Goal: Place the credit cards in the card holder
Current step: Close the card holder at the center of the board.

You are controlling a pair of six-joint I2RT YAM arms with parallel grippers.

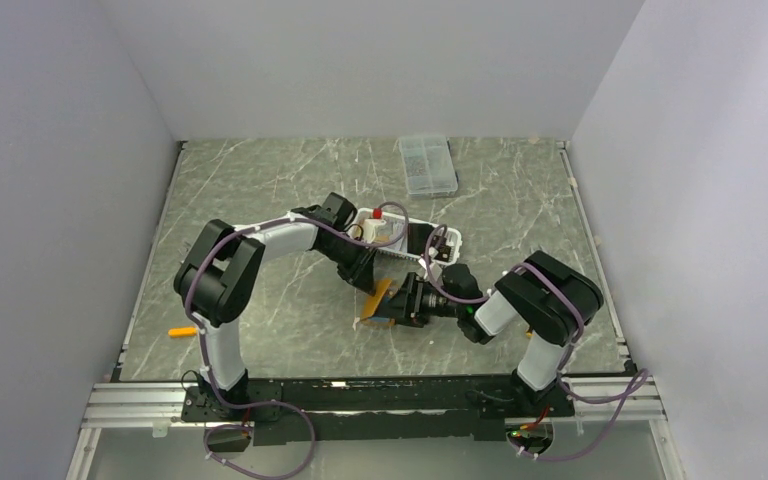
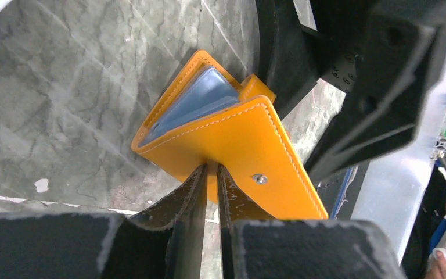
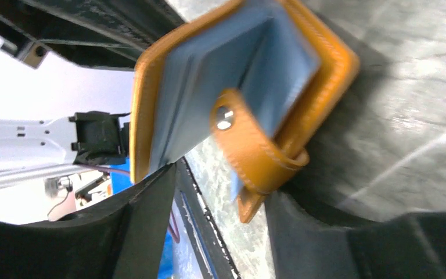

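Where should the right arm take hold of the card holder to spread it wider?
Probably the free cover, the one the snap tab hangs from, by its thin outer edge, coming from the side opposite the left gripper. The card holder stands half open in a V, with the left jaws pinching the studded cover's edge.

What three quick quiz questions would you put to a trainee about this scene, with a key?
1. True or false: the left gripper pinches the cover of the wallet.
2. The wallet's lining is: A red, B light blue, C green.
3. Fill in: on the right gripper, the jaws stand ___.
Key: 1 true; 2 B; 3 open.
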